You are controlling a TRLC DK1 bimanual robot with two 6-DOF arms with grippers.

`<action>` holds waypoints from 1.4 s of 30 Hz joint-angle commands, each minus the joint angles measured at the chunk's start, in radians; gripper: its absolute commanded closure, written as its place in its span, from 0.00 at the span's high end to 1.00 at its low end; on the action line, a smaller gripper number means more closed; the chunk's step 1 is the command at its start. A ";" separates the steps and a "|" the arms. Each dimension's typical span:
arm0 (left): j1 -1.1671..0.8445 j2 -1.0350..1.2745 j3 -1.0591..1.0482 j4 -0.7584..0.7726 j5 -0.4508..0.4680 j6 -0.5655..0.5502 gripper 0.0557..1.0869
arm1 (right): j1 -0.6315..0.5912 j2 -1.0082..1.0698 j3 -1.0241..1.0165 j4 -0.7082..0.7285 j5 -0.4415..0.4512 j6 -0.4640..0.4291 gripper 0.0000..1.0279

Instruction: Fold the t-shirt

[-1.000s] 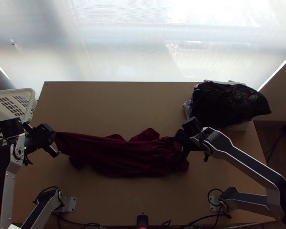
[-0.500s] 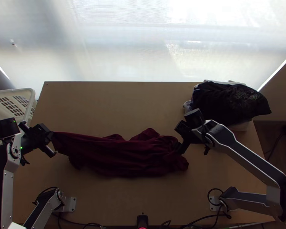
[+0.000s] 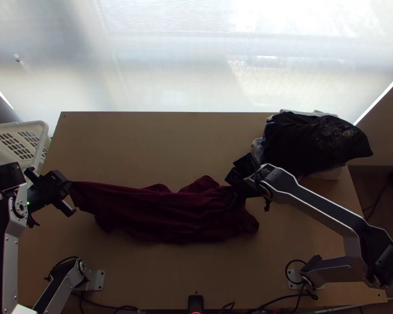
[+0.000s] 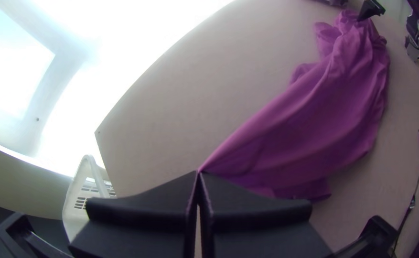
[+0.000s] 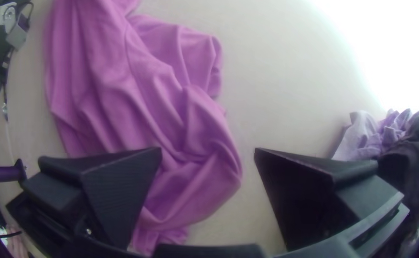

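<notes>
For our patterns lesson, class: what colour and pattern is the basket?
The basket is off-white with gridded holes, clearest in the top view.

T-shirt (image 3: 165,214) is wrinkled matt cloth; worktop (image 3: 144,152) smooth matt wood.
Pile (image 3: 312,146) is rumpled cloth, basket (image 3: 42,128) smooth plastic; left hand (image 3: 71,188) and right hand (image 3: 233,199) look matt.

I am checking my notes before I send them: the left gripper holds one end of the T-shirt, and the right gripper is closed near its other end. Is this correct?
Not quite: the right gripper is open near the other end, its fingers wide apart in the right wrist view. The left gripper does hold one end of the T-shirt.
</notes>
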 commanded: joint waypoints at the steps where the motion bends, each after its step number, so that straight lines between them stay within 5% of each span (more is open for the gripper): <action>1: 0.009 0.007 0.002 0.005 0.000 0.009 0.04 | -0.017 0.047 -0.047 0.051 0.002 -0.008 0.79; 4: 0.009 0.011 0.003 0.010 0.000 0.009 0.04 | -0.045 0.052 -0.071 0.057 0.002 -0.028 0.78; 12: 0.006 0.017 0.003 0.013 0.000 0.011 0.04 | -0.071 -0.012 -0.082 0.074 0.000 -0.059 0.13; 14: 0.006 0.017 0.005 0.013 0.000 0.012 0.04 | -0.071 -0.031 -0.085 0.072 0.000 -0.065 0.04; 20: 0.006 0.016 0.065 -0.055 0.005 0.009 0.04 | -0.056 -0.157 -0.022 -0.004 -0.001 -0.048 0.03; 30: 0.013 -0.027 0.454 -0.517 0.060 0.004 0.04 | -0.054 -0.404 0.209 -0.339 -0.040 -0.034 0.03; 42: 0.012 -0.026 0.867 -0.512 0.118 -0.431 0.04 | -0.126 -0.575 0.541 -0.411 -0.029 0.182 0.03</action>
